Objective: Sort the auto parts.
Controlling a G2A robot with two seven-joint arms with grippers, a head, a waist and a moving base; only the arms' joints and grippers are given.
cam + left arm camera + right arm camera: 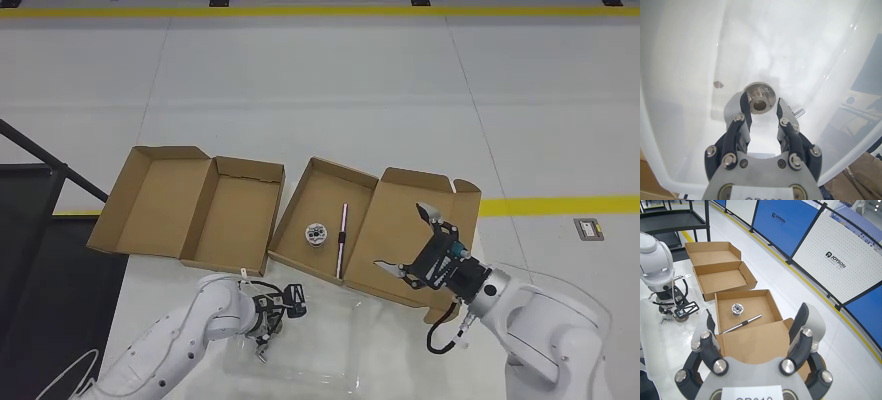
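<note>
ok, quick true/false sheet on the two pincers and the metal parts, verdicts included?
1. The left pincer is open, its fingers on either side of a flanged silver metal hub in the translucent white plastic bin. True.
2. The right pincer grips the long thin silver metal rod. False: it is open and holds nothing, over the lid flap of the brown cardboard box. The rod lies in that box.
3. A silver metal spool stands in the same box as the rod. True.
4. The spool rests on top of the rod. False: they are apart, side by side.
</note>
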